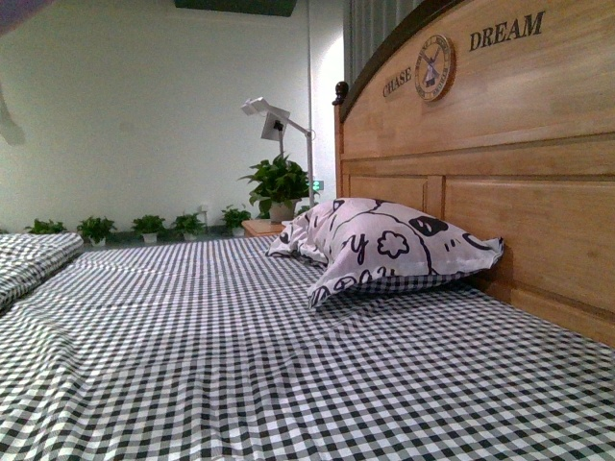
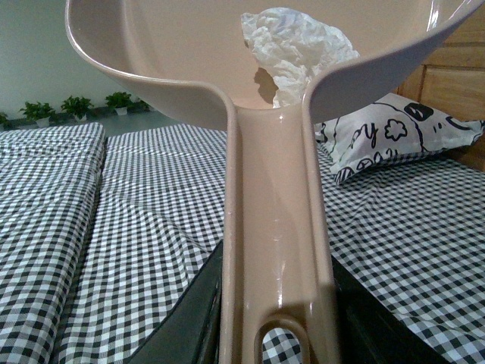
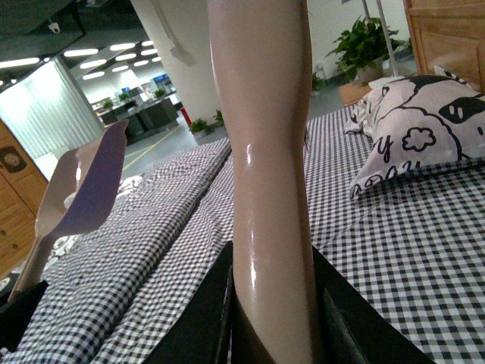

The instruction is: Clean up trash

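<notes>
The trash (image 2: 299, 53), a crumpled wad of white tissue, lay inside the beige dustpan (image 2: 189, 53), close to where the pan met its handle (image 2: 276, 243). On the wooden headboard (image 1: 538, 144) above the pillow (image 1: 384, 245), the words "CHASE" and "DREAM" flanked a round windmill emblem; its finer lettering was too small to read. The pan's far rim was cut off in the left wrist view. The left end effector (image 2: 276, 318) was clenched around the handle, holding the pan raised over the checkered bed (image 1: 288, 355). The right end effector (image 3: 276, 303) gripped a smooth beige shaft (image 3: 265, 136) whose ends ran out of view. Neither arm showed in the front view.
</notes>
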You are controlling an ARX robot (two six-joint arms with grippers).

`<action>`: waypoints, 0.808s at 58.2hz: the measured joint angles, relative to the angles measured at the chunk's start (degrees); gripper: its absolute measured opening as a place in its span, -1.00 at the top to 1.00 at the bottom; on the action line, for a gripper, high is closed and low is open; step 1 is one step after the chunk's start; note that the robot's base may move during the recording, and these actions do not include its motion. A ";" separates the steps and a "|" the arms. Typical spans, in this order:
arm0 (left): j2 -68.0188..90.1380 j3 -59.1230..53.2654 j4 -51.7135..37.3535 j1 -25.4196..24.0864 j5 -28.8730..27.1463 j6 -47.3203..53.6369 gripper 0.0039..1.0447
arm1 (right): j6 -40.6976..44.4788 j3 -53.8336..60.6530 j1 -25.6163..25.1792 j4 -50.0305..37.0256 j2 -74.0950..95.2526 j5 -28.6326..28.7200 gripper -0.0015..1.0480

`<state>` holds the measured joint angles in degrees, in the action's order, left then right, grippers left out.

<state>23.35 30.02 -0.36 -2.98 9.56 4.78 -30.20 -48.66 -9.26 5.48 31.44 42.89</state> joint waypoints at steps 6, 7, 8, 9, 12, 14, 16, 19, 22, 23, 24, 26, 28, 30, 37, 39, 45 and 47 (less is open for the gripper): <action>-0.02 0.02 0.00 0.00 0.00 -0.02 0.48 | 0.00 0.00 0.00 0.00 -0.02 -0.02 0.59; -0.02 0.02 0.00 0.00 0.02 -0.04 0.48 | 0.00 0.00 0.00 0.00 -0.02 -0.02 0.59; -0.02 0.02 0.00 0.00 0.00 -0.04 0.48 | 0.02 0.00 0.00 0.00 -0.02 -0.02 0.59; -0.02 0.02 0.00 -0.02 0.02 -0.04 0.48 | 0.02 0.00 0.00 0.00 -0.02 -0.02 0.59; -0.02 0.02 0.00 0.00 0.02 -0.07 0.48 | 0.02 0.00 0.00 0.00 -0.02 -0.02 0.59; -0.02 0.02 0.00 0.00 0.02 -0.07 0.48 | 0.00 0.00 0.00 0.00 -0.02 -0.02 0.59; -0.02 0.02 0.00 0.00 0.00 -0.09 0.48 | 0.02 0.00 0.00 0.00 -0.02 -0.02 0.59; 0.00 0.00 0.00 0.00 0.00 -0.11 0.48 | 0.02 0.00 0.00 0.00 -0.02 -0.02 0.59; -0.02 0.00 0.00 0.00 0.00 -0.11 0.48 | 0.02 0.00 0.00 0.00 -0.02 -0.02 0.59; -0.02 0.00 0.00 0.00 0.02 -0.11 0.48 | 0.02 0.00 0.00 0.00 -0.02 0.00 0.59; 0.00 0.00 0.00 0.00 0.02 -0.11 0.48 | 0.02 0.00 0.00 0.00 -0.02 -0.02 0.59; -0.02 0.00 0.00 0.00 0.02 -0.11 0.48 | 0.02 0.00 0.00 0.00 -0.02 -0.02 0.59; -0.02 0.00 0.00 0.00 0.02 -0.13 0.48 | 0.02 0.00 -0.02 0.00 -0.02 -0.02 0.59; -0.02 0.02 0.00 0.00 0.00 -0.13 0.48 | 0.02 0.00 0.00 0.00 -0.02 -0.02 0.59; -0.02 0.02 0.00 0.00 0.00 -0.13 0.48 | 0.02 0.00 0.00 0.00 -0.02 -0.02 0.59; -0.02 0.02 0.00 0.00 0.00 -0.13 0.48 | 0.02 0.00 -0.02 0.00 -0.02 -0.02 0.59; 0.00 0.00 0.00 0.00 0.00 -0.13 0.48 | 0.02 0.00 -0.02 0.00 -0.02 -0.02 0.59; -0.02 0.00 0.00 0.00 0.00 -0.13 0.48 | 0.02 0.00 0.00 0.00 -0.02 -0.02 0.59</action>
<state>23.33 30.02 -0.36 -2.98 9.56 4.64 -30.17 -48.66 -9.26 5.48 31.42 42.87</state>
